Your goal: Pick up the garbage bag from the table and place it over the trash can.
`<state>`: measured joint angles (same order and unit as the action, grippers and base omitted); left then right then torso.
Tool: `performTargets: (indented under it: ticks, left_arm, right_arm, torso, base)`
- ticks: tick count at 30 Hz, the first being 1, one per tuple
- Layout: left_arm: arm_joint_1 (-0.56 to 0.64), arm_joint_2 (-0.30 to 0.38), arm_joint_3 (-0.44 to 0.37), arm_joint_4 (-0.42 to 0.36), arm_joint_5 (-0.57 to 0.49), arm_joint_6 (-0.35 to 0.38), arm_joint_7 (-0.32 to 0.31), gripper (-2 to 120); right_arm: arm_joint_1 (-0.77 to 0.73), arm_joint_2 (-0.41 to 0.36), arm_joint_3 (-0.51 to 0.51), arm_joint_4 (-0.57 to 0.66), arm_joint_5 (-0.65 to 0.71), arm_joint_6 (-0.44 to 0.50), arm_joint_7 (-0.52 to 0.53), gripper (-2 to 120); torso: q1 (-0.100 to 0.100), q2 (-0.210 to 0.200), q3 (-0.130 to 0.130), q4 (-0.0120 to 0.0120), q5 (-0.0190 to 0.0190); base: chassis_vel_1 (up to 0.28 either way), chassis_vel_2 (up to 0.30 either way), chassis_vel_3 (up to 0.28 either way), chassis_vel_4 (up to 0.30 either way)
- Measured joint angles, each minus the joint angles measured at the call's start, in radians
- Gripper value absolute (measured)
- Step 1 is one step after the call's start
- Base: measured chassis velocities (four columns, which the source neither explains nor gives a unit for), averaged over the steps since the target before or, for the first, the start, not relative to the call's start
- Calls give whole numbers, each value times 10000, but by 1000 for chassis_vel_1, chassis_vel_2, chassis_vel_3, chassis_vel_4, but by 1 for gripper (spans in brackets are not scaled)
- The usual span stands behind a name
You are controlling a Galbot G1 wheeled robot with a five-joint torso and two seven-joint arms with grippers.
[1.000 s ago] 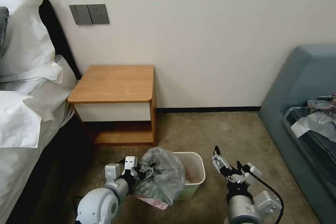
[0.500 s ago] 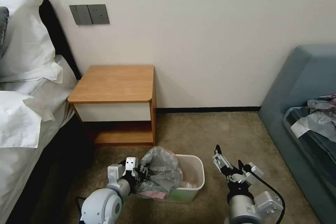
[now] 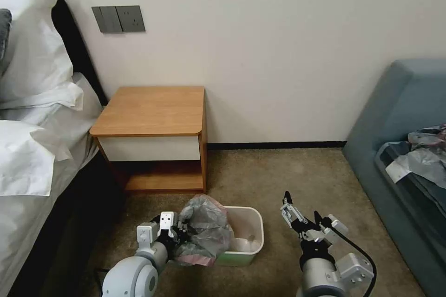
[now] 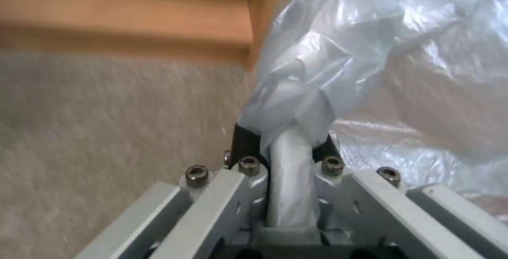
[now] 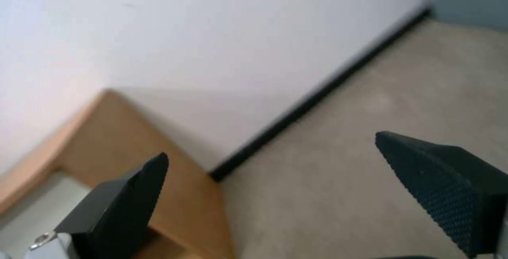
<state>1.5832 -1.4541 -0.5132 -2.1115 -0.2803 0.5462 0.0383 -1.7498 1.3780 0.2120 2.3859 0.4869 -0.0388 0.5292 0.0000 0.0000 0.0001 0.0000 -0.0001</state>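
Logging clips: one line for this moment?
left gripper: shut on bag | bag: bunched over bin left end | right gripper: open, idle

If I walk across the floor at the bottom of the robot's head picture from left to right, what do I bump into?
Bed → left gripper, jaws shut on the garbage bag → trash can → right gripper, jaws open → blue sofa.

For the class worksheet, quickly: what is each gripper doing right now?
Left gripper: shut on the thin wrinkly translucent grey garbage bag.
Right gripper: open, holding nothing, above the carpet.
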Motion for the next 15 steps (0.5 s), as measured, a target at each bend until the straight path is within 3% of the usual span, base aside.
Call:
performTargets:
  ticks: [1,2,4,5,7,8,10,15]
  left_arm:
    - [105,53,-88,-63,-2,-493,48,4]
    - [105,53,-88,-63,-2,-493,48,4]
    - [293,162,-356,-100,35,-1957,350,4]
    - [293,162,-356,-100,35,-1957,350,4]
    - [401,259,-602,-14,47,-3498,702,4]
    - [401,259,-602,-14,47,-3498,702,4]
    - [448,381,-731,58,43,-4581,958,4]
    - [413,477,-747,10,-302,-5190,1203,4]
  right_arm:
    - [73,-216,3,-35,-394,21,-384,100]
    - [73,-216,3,-35,-394,21,-384,100]
    - [260,-746,146,-152,-1410,1,-1729,100]
    - [260,-746,146,-152,-1410,1,-1729,100]
    - [633,-1264,206,-150,-1500,-82,-3027,100]
    - [633,-1264,206,-150,-1500,-82,-3027,100]
    - [1172,-1795,271,-17,-661,-356,-4165,100]
    - [2036,-2525,340,158,1098,-1009,-5489,100]
  torso:
    - [0,0,0,1,2]
    - [0,0,0,1,2]
    - [0,0,0,0,1]
    - [0,0,0,0,1]
    - [0,0,0,1,2]
    - [0,0,0,1,2]
    - [0,0,0,4,1]
    - [0,0,0,-1,1]
  base:
    - [0,0,0,0]
    - [0,0,0,0]
    - [0,0,0,0]
    - [0,0,0,0]
    - [0,0,0,0]
    - [0,0,0,0]
    - [0,0,0,0]
    - [0,0,0,0]
